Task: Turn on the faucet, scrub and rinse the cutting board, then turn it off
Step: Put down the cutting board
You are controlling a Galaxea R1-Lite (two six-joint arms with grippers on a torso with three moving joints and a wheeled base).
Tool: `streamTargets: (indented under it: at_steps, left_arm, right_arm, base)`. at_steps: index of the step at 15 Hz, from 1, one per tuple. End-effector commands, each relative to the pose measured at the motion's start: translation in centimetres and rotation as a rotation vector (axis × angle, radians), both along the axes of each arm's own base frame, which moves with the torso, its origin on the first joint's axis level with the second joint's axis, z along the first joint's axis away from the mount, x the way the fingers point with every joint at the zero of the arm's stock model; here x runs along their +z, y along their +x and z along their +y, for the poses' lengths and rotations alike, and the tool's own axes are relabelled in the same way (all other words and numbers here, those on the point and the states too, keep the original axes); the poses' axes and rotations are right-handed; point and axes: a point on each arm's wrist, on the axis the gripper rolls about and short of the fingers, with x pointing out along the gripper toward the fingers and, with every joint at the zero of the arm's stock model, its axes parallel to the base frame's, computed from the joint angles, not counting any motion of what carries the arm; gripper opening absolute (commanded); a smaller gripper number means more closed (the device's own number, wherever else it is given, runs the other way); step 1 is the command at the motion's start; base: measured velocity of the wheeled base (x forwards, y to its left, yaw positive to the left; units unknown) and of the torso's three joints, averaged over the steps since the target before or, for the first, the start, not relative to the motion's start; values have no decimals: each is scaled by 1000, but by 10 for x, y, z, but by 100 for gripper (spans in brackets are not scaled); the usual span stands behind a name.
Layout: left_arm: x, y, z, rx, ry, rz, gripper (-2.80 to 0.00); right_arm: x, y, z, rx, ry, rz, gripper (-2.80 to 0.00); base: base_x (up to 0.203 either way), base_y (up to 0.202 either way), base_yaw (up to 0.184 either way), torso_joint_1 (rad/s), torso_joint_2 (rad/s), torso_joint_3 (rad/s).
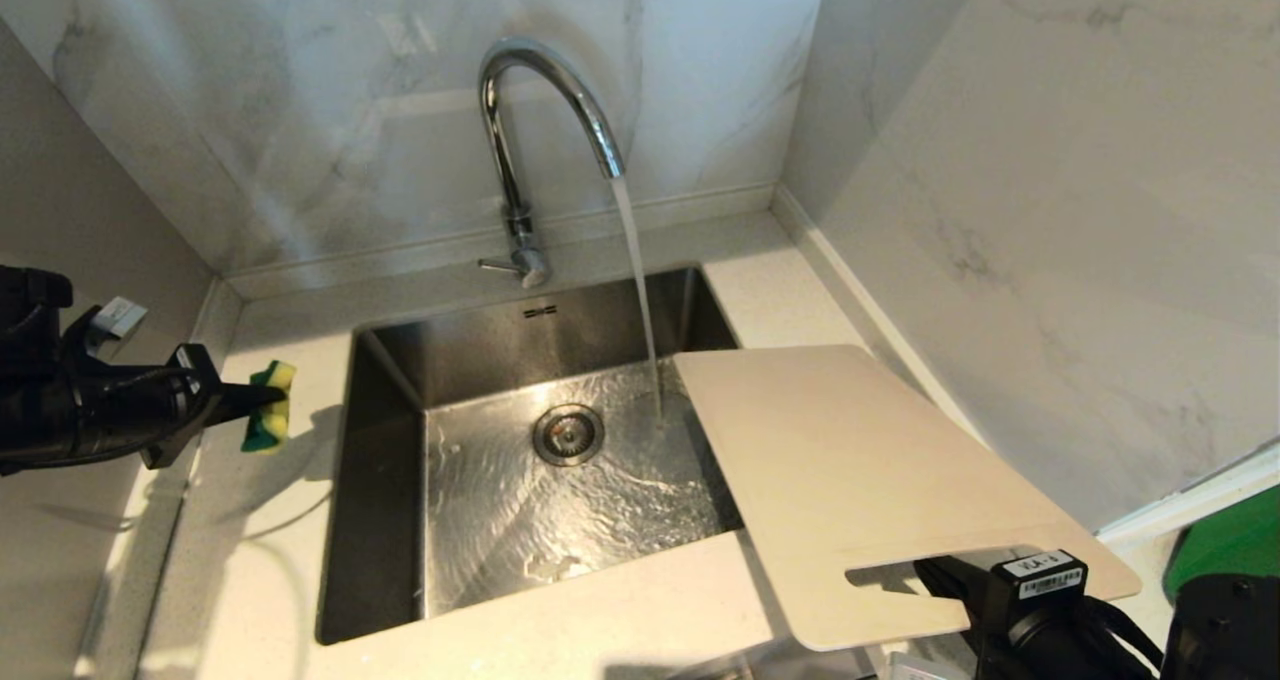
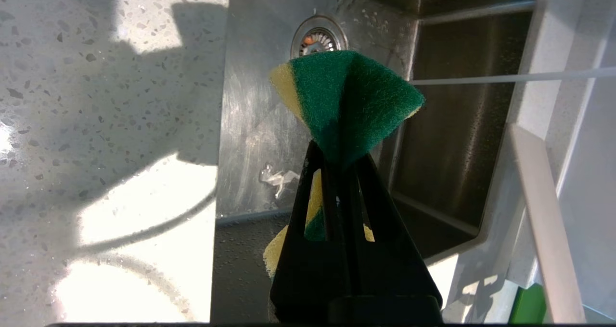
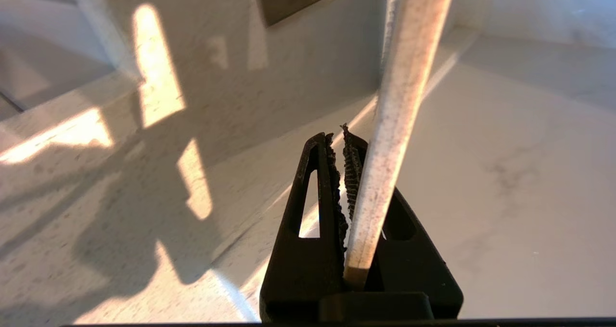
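Cream-beige, the cutting board [image 1: 850, 460] hangs partly over the sink [image 1: 400, 360], right gripper [image 3: 347, 139] clenched on its slotted end. Water runs from the faucet [image 1: 540, 110]. The left gripper [image 2: 339, 161] pinches a sponge [image 2: 346, 101] above the counter [image 1: 260, 520]. That thin edge-grip risks the wet board slipping under scrubbing pressure.
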Motion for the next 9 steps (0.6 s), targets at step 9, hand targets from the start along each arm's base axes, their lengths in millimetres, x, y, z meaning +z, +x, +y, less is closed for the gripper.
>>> streamTargets:
  at_steps: [9]
  left_arm:
    - [-23,19,3,-16,-27,65,-280]
  right_arm:
    - [-35,6,-1,18,15,251,-280]
  base:
    - [0,0,0,0,0,0]
